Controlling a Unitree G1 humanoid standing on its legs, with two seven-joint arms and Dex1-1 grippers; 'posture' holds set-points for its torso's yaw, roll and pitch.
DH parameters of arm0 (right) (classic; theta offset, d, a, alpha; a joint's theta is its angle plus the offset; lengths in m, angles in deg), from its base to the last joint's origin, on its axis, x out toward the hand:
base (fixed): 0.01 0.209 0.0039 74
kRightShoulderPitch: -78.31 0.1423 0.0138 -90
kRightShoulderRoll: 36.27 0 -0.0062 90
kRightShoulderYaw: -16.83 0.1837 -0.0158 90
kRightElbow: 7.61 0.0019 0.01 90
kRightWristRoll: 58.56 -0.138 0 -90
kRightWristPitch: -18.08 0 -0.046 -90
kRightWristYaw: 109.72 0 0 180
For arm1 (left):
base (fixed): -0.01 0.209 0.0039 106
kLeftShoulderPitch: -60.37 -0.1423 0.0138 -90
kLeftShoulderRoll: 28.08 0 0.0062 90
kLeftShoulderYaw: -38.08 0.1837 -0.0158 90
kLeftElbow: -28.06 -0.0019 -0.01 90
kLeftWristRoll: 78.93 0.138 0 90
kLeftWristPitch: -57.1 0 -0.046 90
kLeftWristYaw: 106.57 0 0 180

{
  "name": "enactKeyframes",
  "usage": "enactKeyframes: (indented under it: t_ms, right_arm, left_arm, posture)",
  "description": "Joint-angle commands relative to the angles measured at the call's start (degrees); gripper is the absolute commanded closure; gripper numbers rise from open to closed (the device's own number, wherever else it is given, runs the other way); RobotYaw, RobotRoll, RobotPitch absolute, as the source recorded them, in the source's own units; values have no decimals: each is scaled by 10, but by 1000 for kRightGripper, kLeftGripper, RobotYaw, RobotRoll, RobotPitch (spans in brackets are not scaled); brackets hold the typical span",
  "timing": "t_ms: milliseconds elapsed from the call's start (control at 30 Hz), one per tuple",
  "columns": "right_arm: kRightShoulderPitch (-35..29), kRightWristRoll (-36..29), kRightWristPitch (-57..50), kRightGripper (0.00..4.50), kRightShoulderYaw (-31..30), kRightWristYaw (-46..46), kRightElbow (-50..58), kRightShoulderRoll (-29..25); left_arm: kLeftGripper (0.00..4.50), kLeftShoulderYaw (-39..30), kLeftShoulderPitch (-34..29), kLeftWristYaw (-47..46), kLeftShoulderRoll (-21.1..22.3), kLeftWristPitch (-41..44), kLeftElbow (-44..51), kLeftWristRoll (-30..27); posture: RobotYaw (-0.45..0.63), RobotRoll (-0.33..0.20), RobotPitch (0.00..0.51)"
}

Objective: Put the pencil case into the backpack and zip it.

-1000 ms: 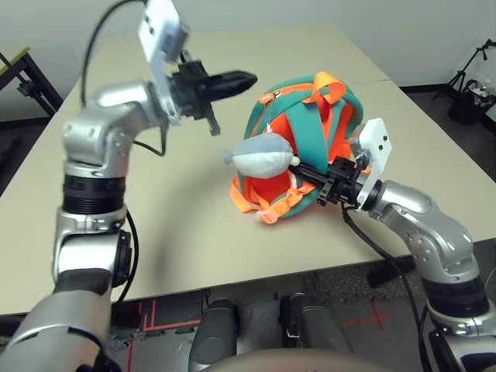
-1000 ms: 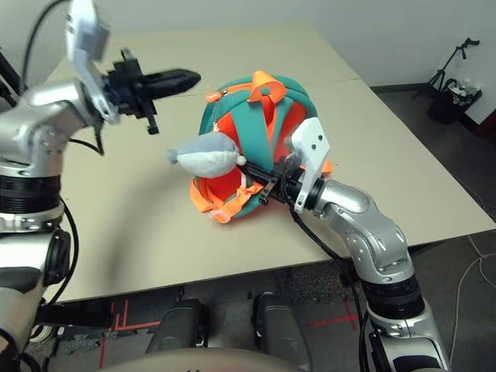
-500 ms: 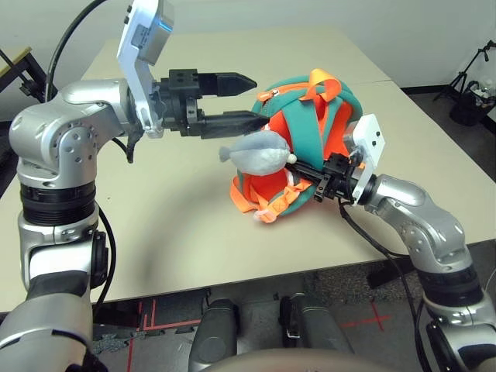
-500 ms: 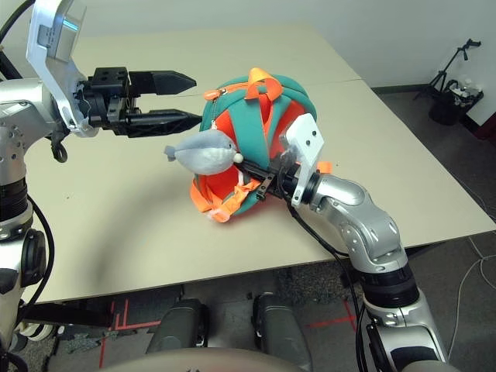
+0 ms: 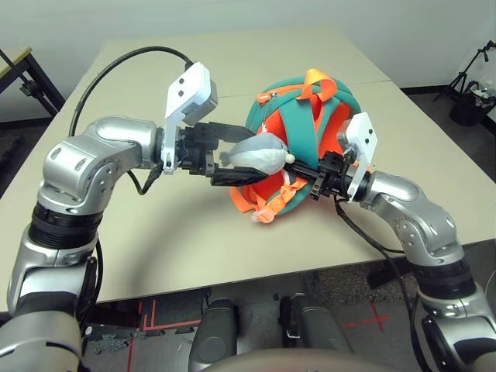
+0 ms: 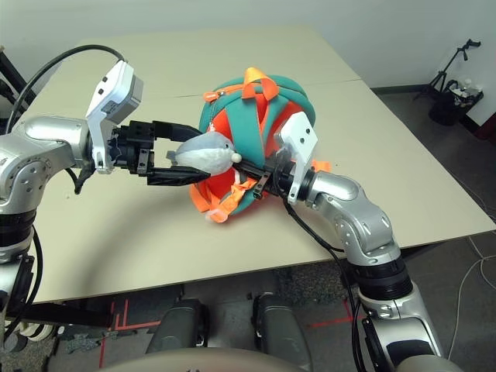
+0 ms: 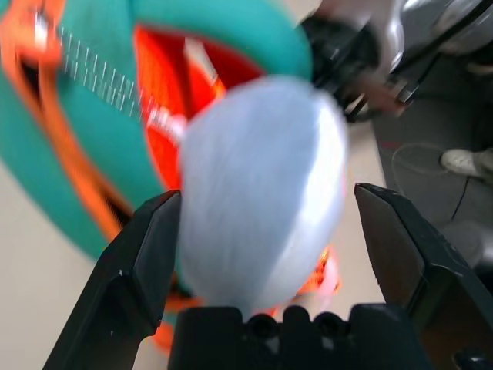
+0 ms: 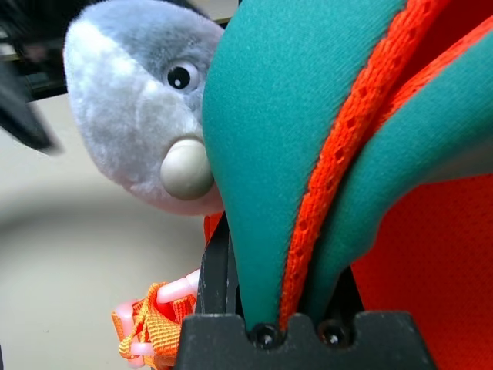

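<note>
Standing on a beige table (image 5: 155, 232), the backpack (image 5: 298, 132) is clamped by the right gripper (image 5: 314, 172) while the left gripper (image 5: 240, 151) gapes wide around its plush toy (image 5: 260, 153).

Right hand (image 5: 304, 172) fingertips hidden among backpack (image 5: 329, 116) straps. Plush toy (image 7: 258, 189) blurred in left wrist view, covering the left hand's (image 7: 269, 254) middle.

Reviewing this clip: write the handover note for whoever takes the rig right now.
Left tool: open, fingers either side of the plush toy, not closed on it.
Right tool: shut on a teal strap of the backpack, which stands on the table.
Pencil case: not visible in any view; whether it is inside cannot be told.
Left: confirm the case is in, then zip; zipper state unclear.
</note>
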Motion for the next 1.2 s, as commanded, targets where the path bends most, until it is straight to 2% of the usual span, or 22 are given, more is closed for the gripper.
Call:
enactKeyframes:
  t_ms: [33,233,500,633,700,733,1200]
  right_arm:
    - [1,0,8,4277,-9,-10,-4,3]
    - [7,3,12,4277,-11,-21,-17,5]
    - [12,4,14,4277,-13,-31,-24,6]
    - [12,5,13,4277,-12,-32,-23,5]
    - [11,5,12,4277,-11,-32,-22,5]
    - [11,5,12,4277,-10,-32,-21,4]
    - [-2,4,4,4277,-4,-21,-2,-1]
  left_arm:
    - [0,-31,9,2,13,-11,-24,3]
    - [0,-76,-7,-6,43,-30,-49,14]
    - [0,-98,-36,-22,27,-4,-19,-20]
    - [0,-107,-31,-24,6,22,-6,-61]
    - [175,-105,-26,-21,1,26,-5,-70]
    - [0,-102,-24,-19,0,27,-6,-73]
    - [0,-43,-8,8,-30,20,-23,-59]
  posture:
    - [218,0,61]
    - [244,0,64]
    - [250,0,65]
    - [245,0,64]
    - [239,0,64]
    - [237,0,64]
    - [189,0,61]
